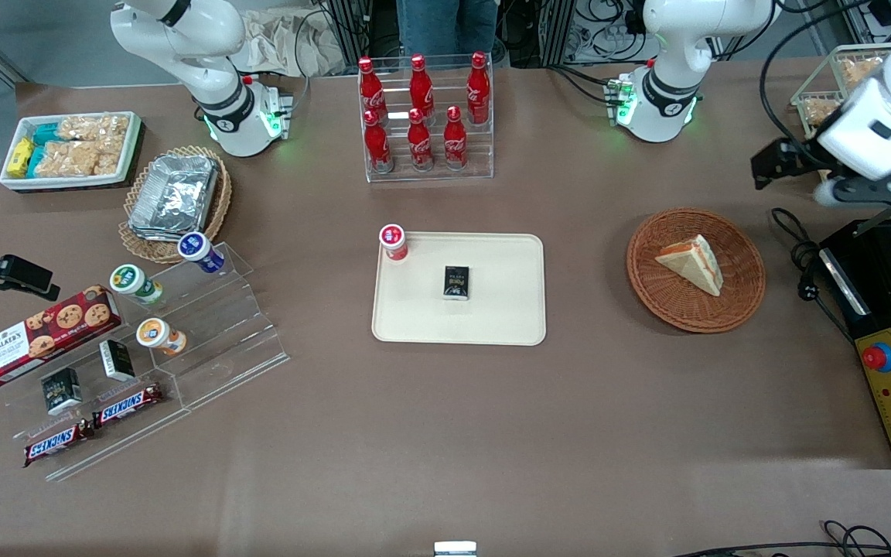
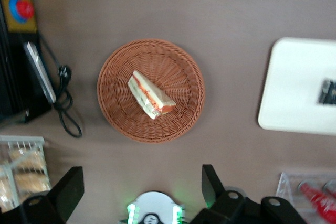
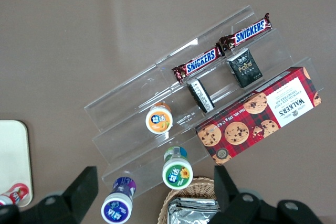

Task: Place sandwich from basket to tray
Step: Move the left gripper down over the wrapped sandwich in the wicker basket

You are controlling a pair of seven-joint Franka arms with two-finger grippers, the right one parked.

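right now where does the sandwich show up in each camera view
Front view: the sandwich lies in the basket, beside the tray.
Left wrist view: in the basket, with the open gripper raised above the table, clear of it.
Right wrist view: not in it.
Shared landmark: the tray.

The sandwich [image 1: 691, 261] lies in the basket [image 1: 739, 304], beside the tray [image 1: 507, 317]; the gripper [image 2: 142, 184] hangs above, jaws apart.

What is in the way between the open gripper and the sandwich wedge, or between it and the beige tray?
Nothing visible. The gripper hangs open above bare table; the white-bread sandwich wedge lies alone in the reddish-brown wicker basket. Only bare table separates basket and cream-beige tray, which holds a small black box and red-capped cup.
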